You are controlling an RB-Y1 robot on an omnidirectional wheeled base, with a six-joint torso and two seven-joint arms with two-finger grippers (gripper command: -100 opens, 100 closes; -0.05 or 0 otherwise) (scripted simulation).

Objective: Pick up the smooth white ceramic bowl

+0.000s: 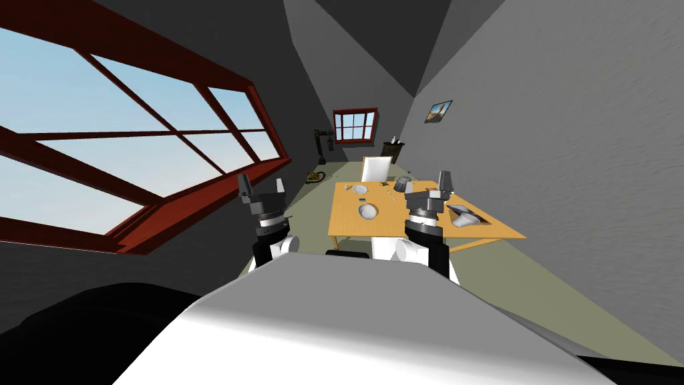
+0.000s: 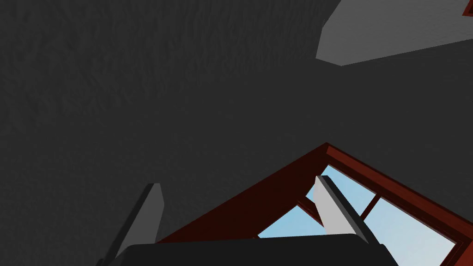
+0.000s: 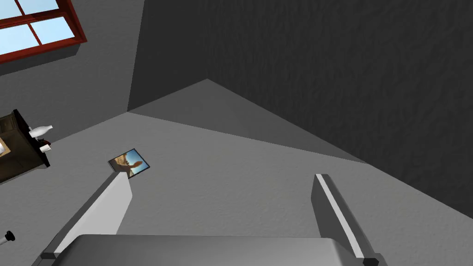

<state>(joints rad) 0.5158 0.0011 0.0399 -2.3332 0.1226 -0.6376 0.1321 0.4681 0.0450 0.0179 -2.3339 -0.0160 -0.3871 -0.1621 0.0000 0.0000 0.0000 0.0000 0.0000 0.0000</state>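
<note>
Bowl [image 1: 367, 211], white and round, sat just right of the head view's centre, on the near half of the wooden tabletop [image 1: 344, 227]. A flatter white plate [image 1: 359, 190] lay above it in the frame, toward the white chair [image 1: 377, 168]. Some grey items [image 1: 465, 218] lay well apart from it, at the table's right side.

You had neither arm at the table. The left gripper [image 1: 262, 188] stood left of centre, against the red window frame [image 1: 200, 194]. Its two fingers were spread, with nothing between them. The right gripper [image 1: 445, 179] stood right of centre, drawn over the table's right part. Its fingers were likewise spread and empty, and pointed up toward the wall.

You could expect the bowl to be stiff and fairly light. It looked smooth, so it would likely slip against thin blade fingers, and it could chip if knocked or dropped. Taking it across its full width looked doubtful. You would probably do better to pinch the rim, with one finger inside the wall and one outside. Grip firmly and lift straight up so it does not tip.
</note>
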